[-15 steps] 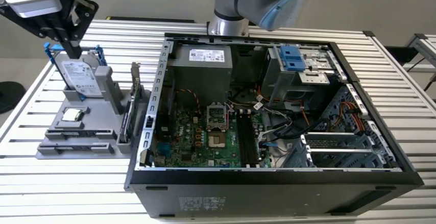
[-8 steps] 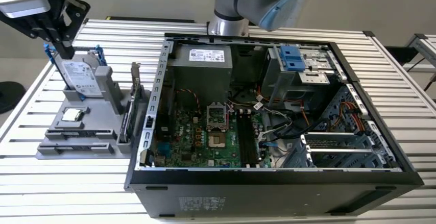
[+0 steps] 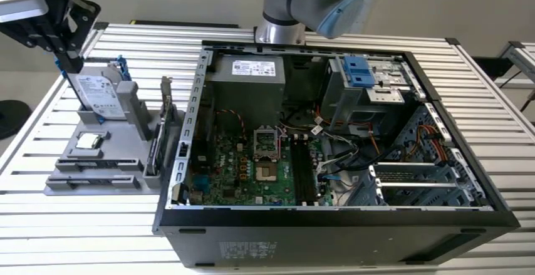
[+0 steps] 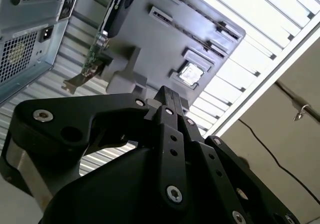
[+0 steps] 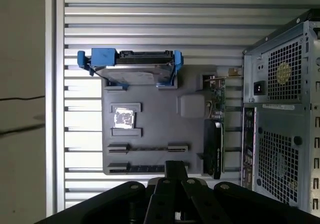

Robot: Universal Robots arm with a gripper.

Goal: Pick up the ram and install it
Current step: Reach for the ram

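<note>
1. The gripper (image 3: 62,59) hangs high over the far left of the tabletop (image 3: 84,237), above a gray holder (image 3: 125,99). It touches none of the parts.
2. Its jaws look clenched together with nothing between them (in both wrist views the two fingers meet in one narrow black tip).
3. The ram (image 5: 145,168) stands on edge in the nearest slot of the gray holder, at the holder's near end. It shows as a long dark strip between two end clips, and nothing grips it.
4. A second slot lies just beyond it on the holder. I cannot tell what that slot carries.
5. Farther along the holder sits a small square processor chip (image 5: 124,117) in its own recess.
6. At the far end a hard drive (image 5: 132,74) in a blue bracket leans upright.
7. An expansion card (image 5: 216,134) stands on edge along the holder's right side, next to the computer case (image 3: 334,225).
8. The case lies open on the tabletop, to the right of the holder. Its green motherboard (image 3: 242,162) is exposed, with long black memory slots (image 3: 302,168) on the board's right side.
</note>
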